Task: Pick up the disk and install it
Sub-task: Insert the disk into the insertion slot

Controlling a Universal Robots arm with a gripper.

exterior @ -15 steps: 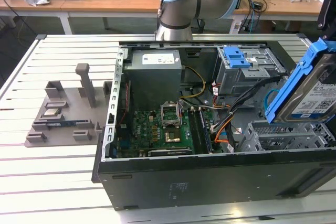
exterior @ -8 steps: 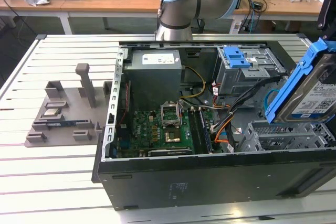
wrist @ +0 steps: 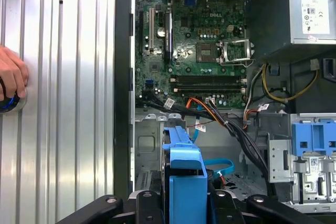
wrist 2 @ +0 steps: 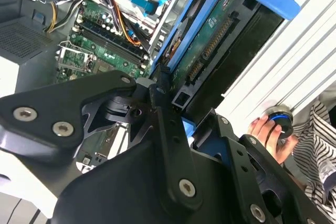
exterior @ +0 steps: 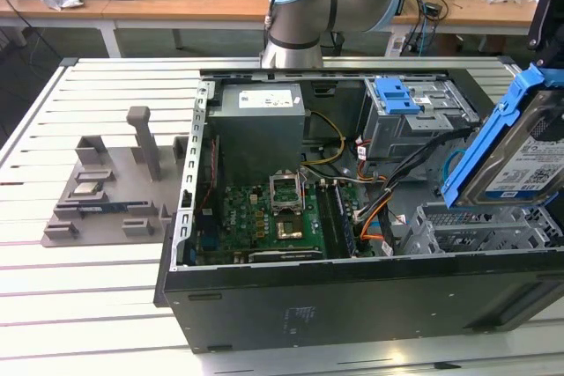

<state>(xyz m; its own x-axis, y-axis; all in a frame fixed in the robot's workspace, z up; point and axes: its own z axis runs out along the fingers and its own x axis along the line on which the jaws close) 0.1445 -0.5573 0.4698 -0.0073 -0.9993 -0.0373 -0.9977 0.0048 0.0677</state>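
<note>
Claw (wrist 2: 176, 106) is clenched on the disk (exterior: 520, 160), its black fingers (wrist 2: 163, 124) pinching the blue frame. It holds the disk tilted, clear of the slatted table (exterior: 88, 279), over the metal drive cage (exterior: 476, 231) at the corner of the open computer case (exterior: 352, 305) toward the exterior view's right. A person's hand (wrist: 10, 75) rests on the table beside the case.
</note>
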